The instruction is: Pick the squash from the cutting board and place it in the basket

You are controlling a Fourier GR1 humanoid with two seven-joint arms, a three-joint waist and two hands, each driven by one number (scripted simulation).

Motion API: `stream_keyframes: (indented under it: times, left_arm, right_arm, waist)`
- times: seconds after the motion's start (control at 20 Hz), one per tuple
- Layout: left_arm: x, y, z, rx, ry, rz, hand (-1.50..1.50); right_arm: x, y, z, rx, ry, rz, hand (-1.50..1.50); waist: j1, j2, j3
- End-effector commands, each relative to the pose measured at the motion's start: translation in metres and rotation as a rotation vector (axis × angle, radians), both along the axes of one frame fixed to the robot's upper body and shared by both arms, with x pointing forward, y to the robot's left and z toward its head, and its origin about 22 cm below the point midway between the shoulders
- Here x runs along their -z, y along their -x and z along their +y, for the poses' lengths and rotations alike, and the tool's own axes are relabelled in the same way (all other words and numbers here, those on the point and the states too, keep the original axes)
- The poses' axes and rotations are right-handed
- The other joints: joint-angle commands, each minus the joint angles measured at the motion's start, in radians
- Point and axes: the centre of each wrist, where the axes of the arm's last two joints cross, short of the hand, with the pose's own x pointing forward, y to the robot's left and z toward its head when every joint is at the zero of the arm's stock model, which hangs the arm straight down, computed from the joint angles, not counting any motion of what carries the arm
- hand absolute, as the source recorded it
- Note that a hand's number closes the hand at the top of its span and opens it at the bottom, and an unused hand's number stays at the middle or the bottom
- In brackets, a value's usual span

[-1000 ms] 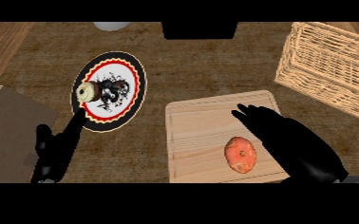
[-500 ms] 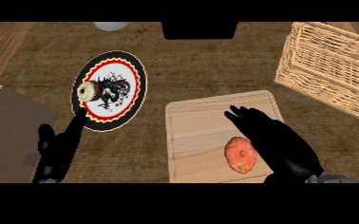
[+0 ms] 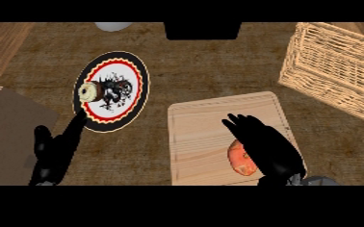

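Right hand [image 3: 268, 146] over squash [image 3: 240, 157] on board [image 3: 206, 125], fingers extended, nothing held. Risk: round squash rolls aside when fingers curl. Basket [image 3: 323, 67] well apart. Left hand [image 3: 57, 154] open, resting.

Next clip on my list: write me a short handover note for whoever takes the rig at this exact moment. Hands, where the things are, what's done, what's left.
Right hand: over the cutting board, fingers relaxed, lying against the right side of the squash; no closed grip visible.
Left hand: open, resting at lower left, fingertip near the edge of the plate.
Squash: on the board, at its near right part, partly hidden by the right hand.
Basket: at upper right, apart from the board; its inside is not visible.
Done: right hand brought to the squash.
Left: close on the squash, lift it, carry it to the basket, release.
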Motion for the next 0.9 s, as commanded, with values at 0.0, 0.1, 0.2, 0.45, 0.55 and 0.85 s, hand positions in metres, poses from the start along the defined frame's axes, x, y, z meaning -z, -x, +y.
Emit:
stream_keyframes:
  times: [0.0,0.1,0.2,0.45,0.55,0.85]
  left_arm:
    - [0.015,0.003,-0.011,-0.027,0.018,0.112,0.0]
    - [0.023,0.013,-0.011,-0.042,0.01,0.118,0.0]
    - [0.018,0.014,0.01,-0.024,0.004,0.11,0.0]
    - [0.02,0.013,-0.004,-0.026,0.014,0.118,0.0]
    - [0.033,0.023,0.0,-0.03,0.01,0.114,0.0]
    - [0.025,0.006,-0.003,-0.014,0.015,0.106,0.0]
  right_arm:
    - [-0.005,-0.015,0.0,0.009,0.043,0.021,-1.5]
    - [0.021,0.002,0.001,0.019,0.036,0.033,-1.5]
    - [0.016,0.0,-0.011,0.013,0.021,0.051,-1.5]
    - [0.018,-0.004,-0.008,0.013,0.018,0.017,-1.5]
    - [0.029,-0.005,0.001,0.009,0.013,0.02,-1.5]
    - [0.022,-0.012,0.004,-0.008,0.025,0.031,1.5]
  waist:
    - [0.0,0.009,-0.012]
    - [-0.001,0.008,-0.012]
    - [-0.003,0.008,-0.012]
    - [-0.002,0.008,-0.012]
    - [0.001,0.009,-0.012]
    - [-0.002,0.009,-0.013]
